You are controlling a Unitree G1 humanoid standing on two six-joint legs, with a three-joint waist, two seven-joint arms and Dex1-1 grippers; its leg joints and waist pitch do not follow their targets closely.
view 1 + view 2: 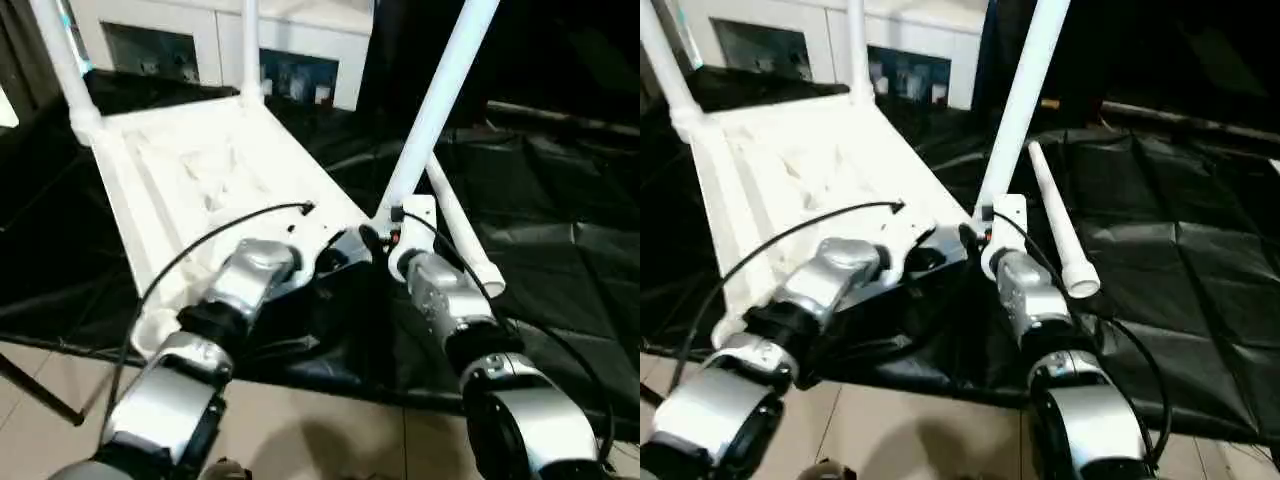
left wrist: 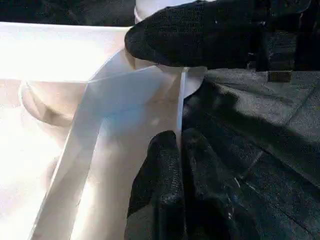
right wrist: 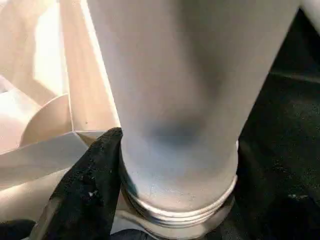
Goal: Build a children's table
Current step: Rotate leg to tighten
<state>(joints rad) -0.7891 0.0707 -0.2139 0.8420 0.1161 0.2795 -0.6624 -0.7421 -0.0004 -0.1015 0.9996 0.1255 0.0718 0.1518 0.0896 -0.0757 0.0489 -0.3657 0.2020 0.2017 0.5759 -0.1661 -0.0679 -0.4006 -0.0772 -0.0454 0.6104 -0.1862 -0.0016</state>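
Observation:
The children's table lies upside down on a black sheet, its white ribbed top (image 1: 200,170) facing up. Two legs stand in the far corners (image 1: 60,60) (image 1: 250,50). A third leg (image 1: 435,110) rises from the near right corner socket, with screw threads (image 3: 180,212) showing at its base. My right gripper (image 1: 385,240) is closed around that base, one finger (image 3: 95,170) pressed to the tube's side. My left gripper (image 2: 179,150) is shut on the top's thin rim (image 2: 181,105) just beside that socket. A fourth leg (image 1: 1060,225) lies loose on the sheet to the right.
The black sheet (image 1: 560,250) covers the worktop under and to the right of the table. A white cabinet with glass doors (image 1: 220,40) stands close behind the far legs. Pale floor tiles (image 1: 300,430) show near me. Cables loop over both forearms.

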